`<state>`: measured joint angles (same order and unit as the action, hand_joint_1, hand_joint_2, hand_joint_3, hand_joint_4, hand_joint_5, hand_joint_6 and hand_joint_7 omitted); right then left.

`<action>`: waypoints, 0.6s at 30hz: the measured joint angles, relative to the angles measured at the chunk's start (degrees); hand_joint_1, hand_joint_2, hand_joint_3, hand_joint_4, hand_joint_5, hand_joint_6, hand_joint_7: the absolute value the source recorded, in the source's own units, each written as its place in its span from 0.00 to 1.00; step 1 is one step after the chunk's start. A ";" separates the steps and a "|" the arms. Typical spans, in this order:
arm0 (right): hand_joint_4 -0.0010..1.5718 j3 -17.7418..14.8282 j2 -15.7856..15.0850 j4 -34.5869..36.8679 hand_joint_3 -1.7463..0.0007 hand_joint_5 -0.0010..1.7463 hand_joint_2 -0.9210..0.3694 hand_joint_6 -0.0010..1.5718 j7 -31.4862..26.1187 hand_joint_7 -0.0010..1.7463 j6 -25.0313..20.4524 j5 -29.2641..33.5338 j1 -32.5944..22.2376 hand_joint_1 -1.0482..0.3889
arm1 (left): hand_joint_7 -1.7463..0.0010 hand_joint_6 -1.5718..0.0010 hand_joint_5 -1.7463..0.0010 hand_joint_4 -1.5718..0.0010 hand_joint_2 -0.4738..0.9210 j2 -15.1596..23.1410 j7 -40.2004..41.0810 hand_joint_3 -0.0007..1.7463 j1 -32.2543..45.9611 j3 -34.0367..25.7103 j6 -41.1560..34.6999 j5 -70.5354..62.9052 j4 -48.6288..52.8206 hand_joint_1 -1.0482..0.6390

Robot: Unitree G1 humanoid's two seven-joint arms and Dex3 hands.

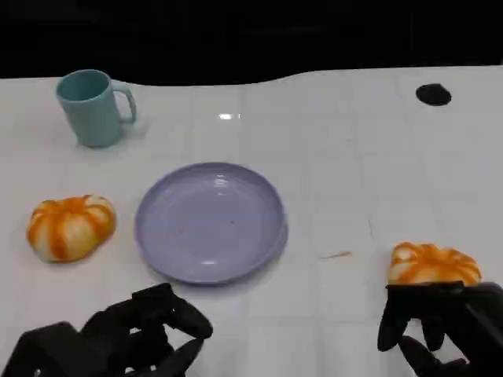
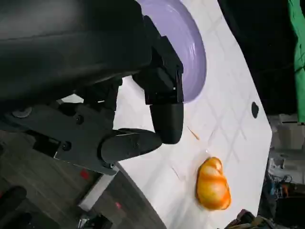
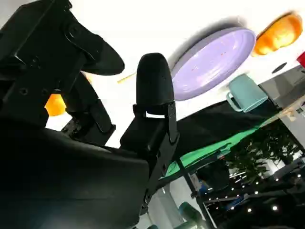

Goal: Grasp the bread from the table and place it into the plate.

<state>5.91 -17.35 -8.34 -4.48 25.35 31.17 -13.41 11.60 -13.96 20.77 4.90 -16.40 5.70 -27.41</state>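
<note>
1. Two black hands sit at the table's near edge. The right hand has its fingers apart and curled down, holding nothing; they hang just in front of the right-hand bread, perhaps brushing it.
2. The left hand holds nothing, its fingers closed together near the plate.
3. The plate lies bare at centre, the other bread to its left.
4. The teal mug stands upright beyond.

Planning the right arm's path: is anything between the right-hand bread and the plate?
Nothing visible blocks it. Between the right bread and the purple plate lies bare white table, apart from a small crumb-like sliver. The right hand sits just in front of the bread.
</note>
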 measured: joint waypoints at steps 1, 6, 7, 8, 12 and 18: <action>0.63 0.00 0.00 0.01 0.18 0.97 0.60 0.60 0.00 0.72 0.00 0.00 0.00 0.75 | 0.26 0.60 0.00 0.57 0.94 0.00 0.00 0.34 0.00 0.00 0.00 0.00 0.00 0.46; 0.63 0.00 0.00 0.02 0.17 0.97 0.61 0.60 0.00 0.72 -0.12 0.02 0.00 0.75 | 0.26 0.60 0.00 0.57 0.93 0.00 0.00 0.35 -0.03 0.00 0.00 -0.01 0.01 0.46; 0.63 0.00 0.00 0.01 0.17 0.98 0.61 0.60 0.00 0.72 -0.20 0.02 0.00 0.75 | 0.26 0.60 0.00 0.57 0.93 0.00 0.00 0.35 -0.04 0.00 0.00 0.00 0.01 0.46; 0.63 0.00 0.00 0.02 0.17 0.98 0.61 0.60 0.00 0.72 -0.24 0.01 0.00 0.74 | 0.26 0.60 0.00 0.57 0.93 0.00 0.00 0.36 -0.05 -0.01 0.00 0.00 0.01 0.46; 0.63 0.00 0.00 0.03 0.16 0.98 0.62 0.60 0.00 0.72 -0.19 0.01 0.01 0.74 | 0.26 0.60 0.00 0.57 0.93 0.02 0.00 0.35 -0.07 -0.01 0.01 -0.01 0.01 0.45; 0.63 0.00 0.00 0.37 0.16 0.98 0.62 0.60 -0.02 0.71 0.30 0.02 0.15 0.73 | 0.26 0.60 0.00 0.57 0.93 0.02 0.00 0.35 -0.21 0.00 0.01 -0.17 0.01 0.46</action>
<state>5.91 -17.35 -7.97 -4.50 25.65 31.18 -13.25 11.62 -13.96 20.57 4.90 -16.39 5.54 -27.40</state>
